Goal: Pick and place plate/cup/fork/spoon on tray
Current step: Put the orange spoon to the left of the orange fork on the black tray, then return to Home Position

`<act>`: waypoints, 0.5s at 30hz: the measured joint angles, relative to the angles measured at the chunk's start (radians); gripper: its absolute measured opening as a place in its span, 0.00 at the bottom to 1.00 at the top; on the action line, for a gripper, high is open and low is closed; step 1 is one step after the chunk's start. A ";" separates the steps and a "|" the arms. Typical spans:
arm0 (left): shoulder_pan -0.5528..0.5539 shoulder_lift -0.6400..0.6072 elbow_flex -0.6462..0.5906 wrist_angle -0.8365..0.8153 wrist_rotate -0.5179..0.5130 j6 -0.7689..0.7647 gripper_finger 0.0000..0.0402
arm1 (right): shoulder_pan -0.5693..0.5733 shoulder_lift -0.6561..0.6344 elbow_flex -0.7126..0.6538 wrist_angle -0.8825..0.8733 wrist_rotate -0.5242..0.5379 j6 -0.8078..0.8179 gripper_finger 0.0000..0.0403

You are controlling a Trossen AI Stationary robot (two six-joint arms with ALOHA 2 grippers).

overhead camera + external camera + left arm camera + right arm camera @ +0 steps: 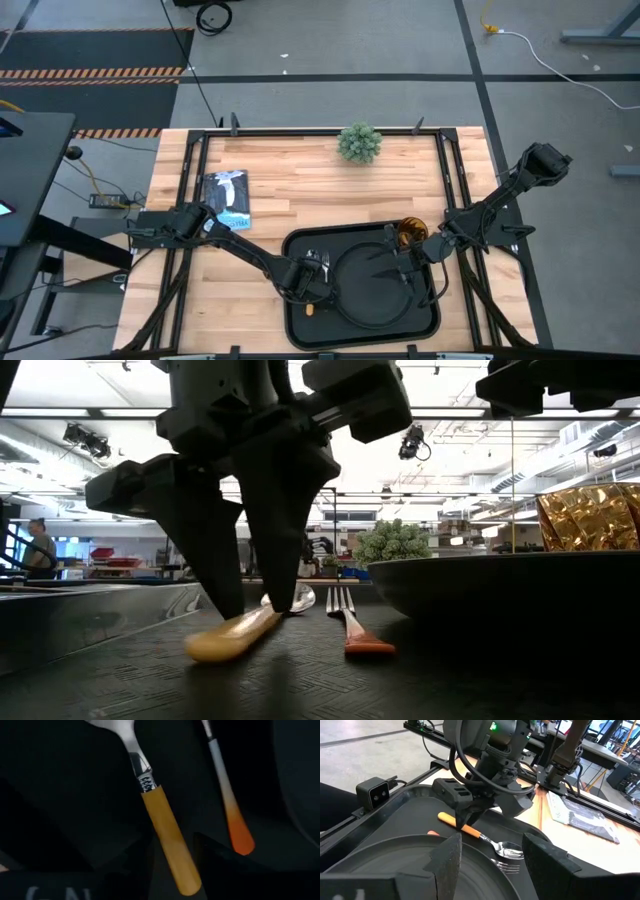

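The left gripper (470,821) has its jaws spread around the spoon (470,831) — it lies flat on the tray (415,805), so letting go looks safe.

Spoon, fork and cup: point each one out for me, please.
spoon (470,829), right wrist view, on its orange handle.
fork (343,615), low view, on its neck below the tines.
cup (411,233), high view, on its amber rim.

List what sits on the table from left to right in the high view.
Plastic packet → left gripper over the spoon → plate on the tray → cup. The plant stands at the far edge, above the plate.
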 joint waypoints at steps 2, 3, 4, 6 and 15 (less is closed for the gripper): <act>0.000 0.000 0.000 0.012 0.000 0.008 0.36 | 0.000 0.000 0.000 0.002 0.000 0.000 0.53; 0.000 0.000 0.000 0.024 -0.001 0.014 0.36 | 0.000 0.000 0.000 0.002 0.000 0.000 0.53; 0.000 0.000 0.000 0.033 -0.002 0.017 0.36 | 0.000 0.000 0.000 0.003 0.000 0.000 0.53; 0.000 0.000 0.000 0.033 -0.003 0.019 0.36 | 0.000 0.000 0.000 0.003 0.000 0.000 0.53; 0.001 -0.001 0.001 0.005 -0.004 0.055 0.36 | 0.000 0.000 0.000 0.003 0.000 0.000 0.53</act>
